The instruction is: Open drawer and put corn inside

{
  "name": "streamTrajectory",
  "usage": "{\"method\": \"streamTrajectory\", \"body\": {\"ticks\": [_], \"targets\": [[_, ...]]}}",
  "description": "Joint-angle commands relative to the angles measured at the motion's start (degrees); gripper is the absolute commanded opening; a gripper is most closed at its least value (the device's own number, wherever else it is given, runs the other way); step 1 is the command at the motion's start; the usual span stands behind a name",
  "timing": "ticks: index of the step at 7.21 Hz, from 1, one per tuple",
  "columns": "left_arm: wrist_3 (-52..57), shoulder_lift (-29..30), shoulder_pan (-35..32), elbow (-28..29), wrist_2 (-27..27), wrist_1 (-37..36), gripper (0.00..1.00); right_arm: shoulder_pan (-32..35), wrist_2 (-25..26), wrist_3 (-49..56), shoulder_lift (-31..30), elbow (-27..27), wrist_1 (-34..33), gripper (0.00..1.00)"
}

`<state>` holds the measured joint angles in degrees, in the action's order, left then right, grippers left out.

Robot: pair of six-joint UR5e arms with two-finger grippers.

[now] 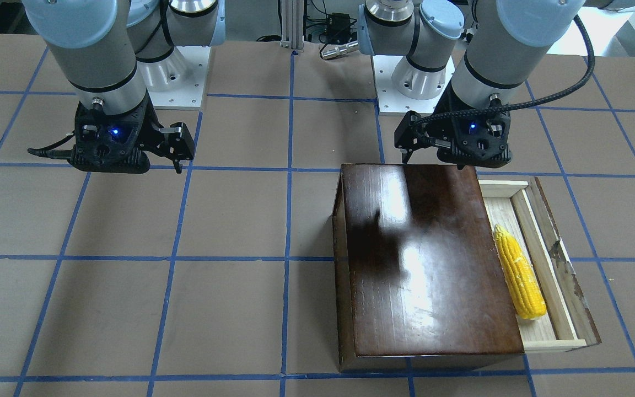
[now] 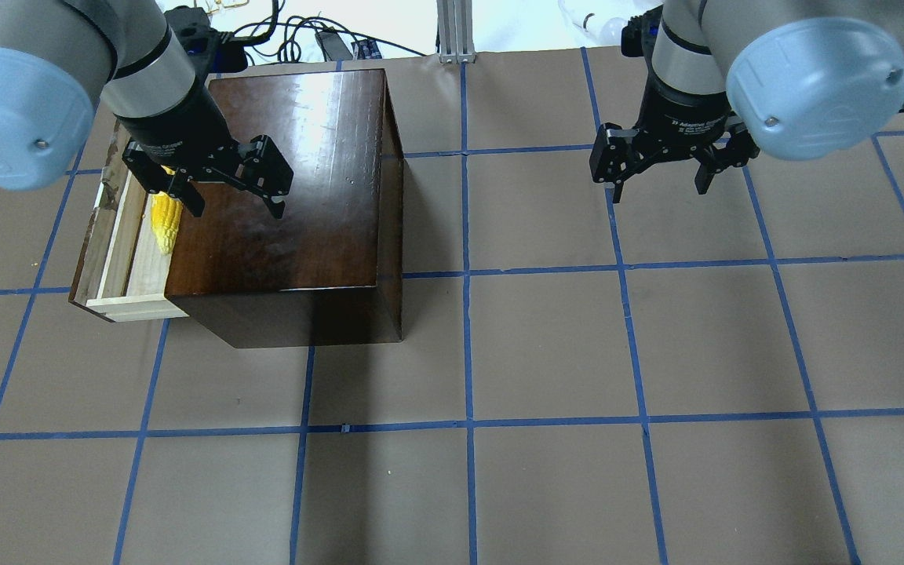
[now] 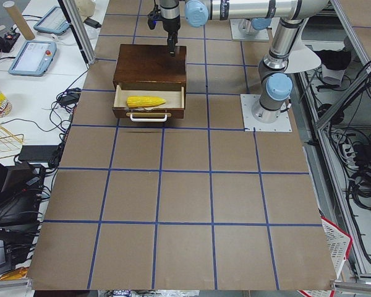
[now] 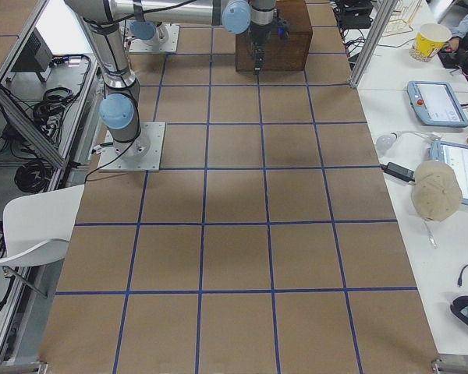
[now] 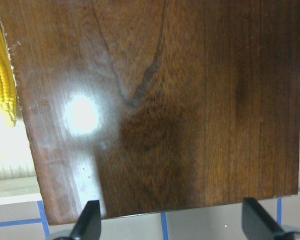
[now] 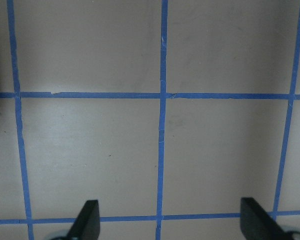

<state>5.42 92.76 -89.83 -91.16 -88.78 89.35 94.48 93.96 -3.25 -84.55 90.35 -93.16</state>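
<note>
The dark-brown box point(image 2: 295, 180) stands at the table's far left in the overhead view. Its drawer point(image 1: 563, 264) is pulled out, pale wood inside, with a whitish handle point(image 3: 148, 117). The yellow corn point(image 1: 518, 275) lies lengthwise in the drawer; it also shows in the overhead view point(image 2: 165, 224) and at the left wrist view's left edge point(image 5: 2, 85). My left gripper point(image 2: 237, 210) is open and empty, above the box top near the drawer side. My right gripper point(image 2: 660, 191) is open and empty over bare table, far right of the box.
The brown table surface point(image 2: 546, 345) is marked with a grid of blue tape. The two arm bases point(image 1: 411, 82) stand on white plates at the robot's side. A side table with tablets and cables point(image 3: 31, 55) lies along the table's long side, across from the arm bases.
</note>
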Motion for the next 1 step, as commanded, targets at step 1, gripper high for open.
{"method": "streamTrajectory", "body": {"ticks": [1], "targets": [[-0.06,-0.74,0.01,-0.16,0.01,0.12,1.00,0.00,0.00,0.00,0.00,0.00,0.00,1.00]]}}
